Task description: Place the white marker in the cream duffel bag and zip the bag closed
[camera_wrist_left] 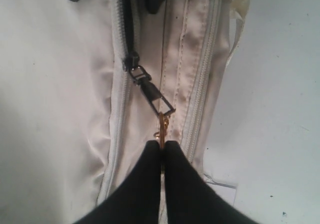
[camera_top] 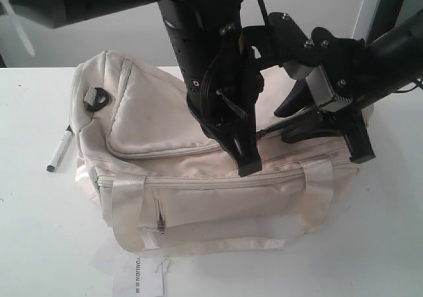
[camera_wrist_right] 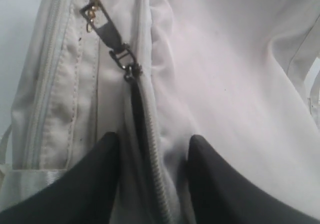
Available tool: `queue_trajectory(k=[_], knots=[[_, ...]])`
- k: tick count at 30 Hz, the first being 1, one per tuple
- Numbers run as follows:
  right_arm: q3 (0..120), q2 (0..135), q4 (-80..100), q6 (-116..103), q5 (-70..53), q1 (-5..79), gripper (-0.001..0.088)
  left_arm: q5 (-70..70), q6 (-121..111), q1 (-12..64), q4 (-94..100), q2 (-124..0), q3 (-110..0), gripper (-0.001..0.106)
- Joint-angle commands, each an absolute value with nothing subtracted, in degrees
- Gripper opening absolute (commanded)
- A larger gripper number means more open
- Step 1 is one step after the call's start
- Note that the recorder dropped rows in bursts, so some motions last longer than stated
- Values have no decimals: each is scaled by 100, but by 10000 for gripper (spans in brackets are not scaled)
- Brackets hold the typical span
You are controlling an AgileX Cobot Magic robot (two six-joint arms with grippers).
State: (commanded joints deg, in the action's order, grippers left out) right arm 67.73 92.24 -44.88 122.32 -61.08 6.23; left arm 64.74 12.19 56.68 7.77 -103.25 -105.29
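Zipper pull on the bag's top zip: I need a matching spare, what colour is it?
Zipper pull: black, with a small gold clasp at its end; clearest in the left wrist view.

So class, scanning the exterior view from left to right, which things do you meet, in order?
white marker → black buckle on the cream duffel bag → left gripper, jaws sideways over the bag → right gripper.

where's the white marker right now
In the exterior view the white marker lies on the white table, outside the cream duffel bag and just off its left end, untouched by either gripper.
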Motion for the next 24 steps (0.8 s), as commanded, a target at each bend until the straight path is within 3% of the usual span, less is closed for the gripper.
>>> queue_trajectory(k=[3,24], knots=[[6773,9224,-4406,12232,-6108,623,-5,6498,1219,5668,777,-10325,-10529,0],[6773,9213,-4144,12125,-5989,623,0,6996,1219,5668,1086,-10325,-10529,0]])
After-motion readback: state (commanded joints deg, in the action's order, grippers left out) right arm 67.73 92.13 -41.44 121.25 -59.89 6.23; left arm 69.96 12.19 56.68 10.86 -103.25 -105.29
